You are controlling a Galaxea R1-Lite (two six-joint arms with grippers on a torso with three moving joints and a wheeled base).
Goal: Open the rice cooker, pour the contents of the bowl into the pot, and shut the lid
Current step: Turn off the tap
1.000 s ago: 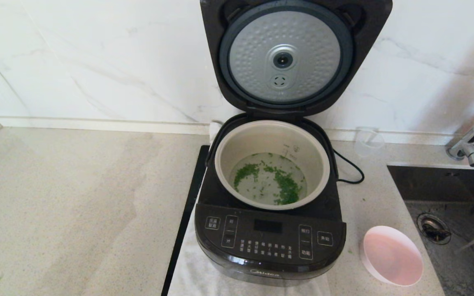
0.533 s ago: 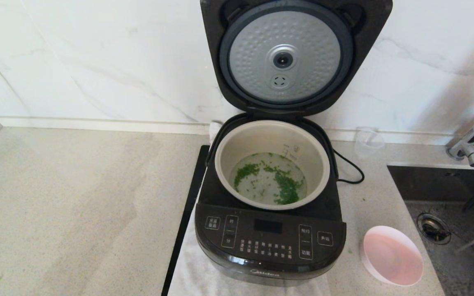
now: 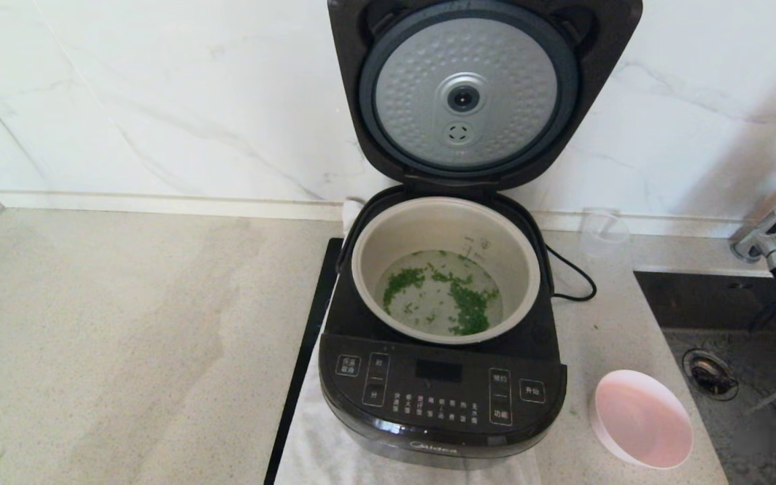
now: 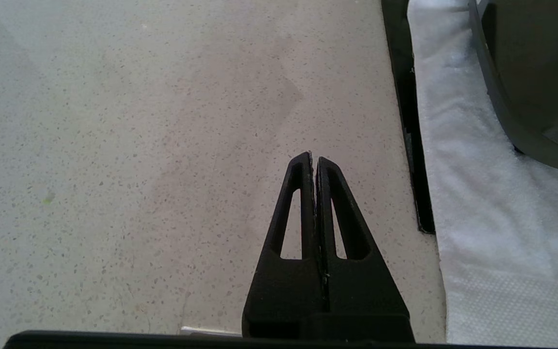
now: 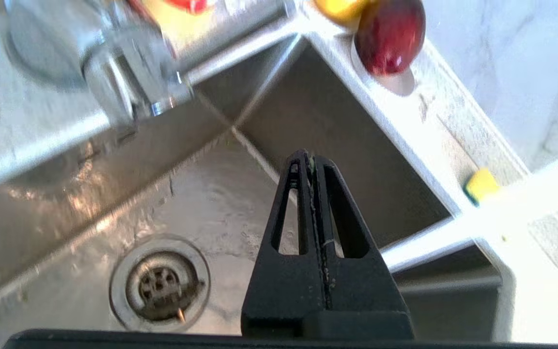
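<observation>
The rice cooker [image 3: 440, 337] stands on a white cloth [image 3: 320, 444], its lid [image 3: 475, 87] raised; chopped green bits [image 3: 459, 300] lie in its pot [image 3: 388, 269]. The pink bowl [image 3: 642, 417] sits empty right of the cooker. Right of that, over the sink [image 5: 90, 194], the right gripper [image 5: 312, 157] is closed on nothing. Left of the cooker, the left gripper [image 4: 314, 159] hangs pressed shut and empty above the counter [image 4: 114, 145].

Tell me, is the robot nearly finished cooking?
Almost. The lid stands open, the green bits are in the pot, and the pink bowl sits empty beside the cooker. The right tool is shut over the sink, holding nothing. Closing the lid is left.
</observation>
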